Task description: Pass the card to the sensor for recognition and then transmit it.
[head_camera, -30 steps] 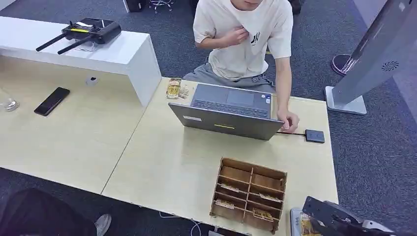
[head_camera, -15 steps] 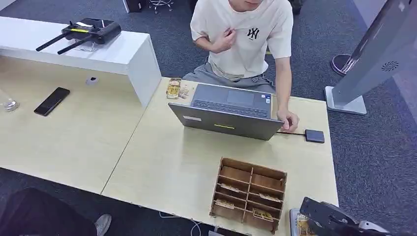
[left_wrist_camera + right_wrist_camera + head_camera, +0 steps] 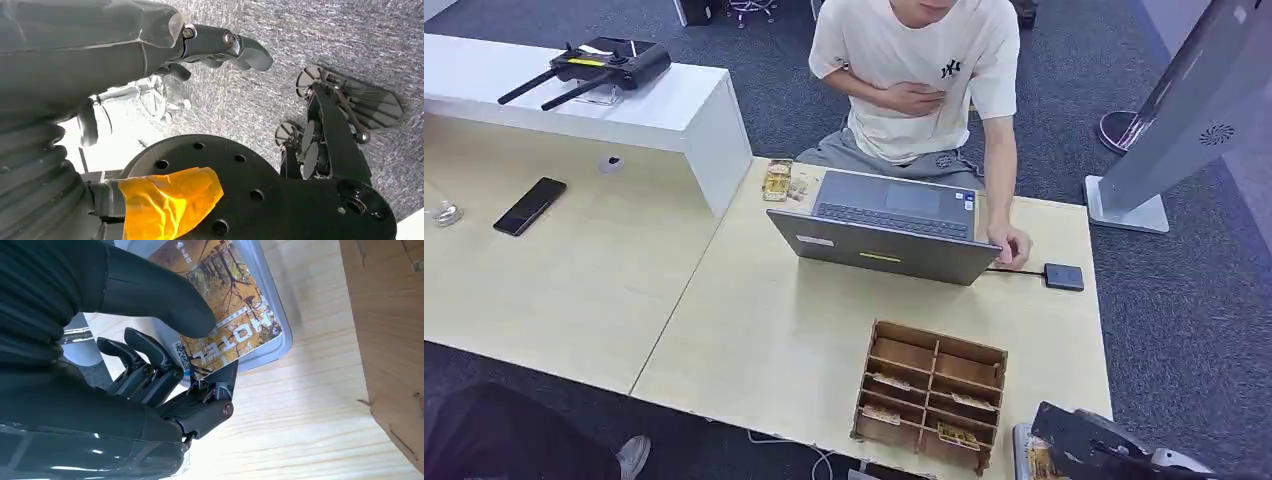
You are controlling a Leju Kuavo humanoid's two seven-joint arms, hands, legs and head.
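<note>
Since the frame half a second back, item one on my list, the person at the top centre of the head view, has dropped the raised hand from the collar to lie flat across the chest; the other hand stays on the table by the laptop. Item two, my right hand: at the lower right corner of the head view it has edged slightly left. In the right wrist view its thumb presses on the face of the card and its fingers curl under the card's edge, so it is grasping the card, which lies over a grey tray on the pale wood. Item three, my left hand: upper part of the left wrist view, over grey carpet, fingers loosely curled, holding nothing. Item four, the black sensor: right of centre, cabled, just beside the laptop. Item five, the wooden compartment box: lower centre, cards in several slots. Item six, a phone: left side of the frame.
</note>
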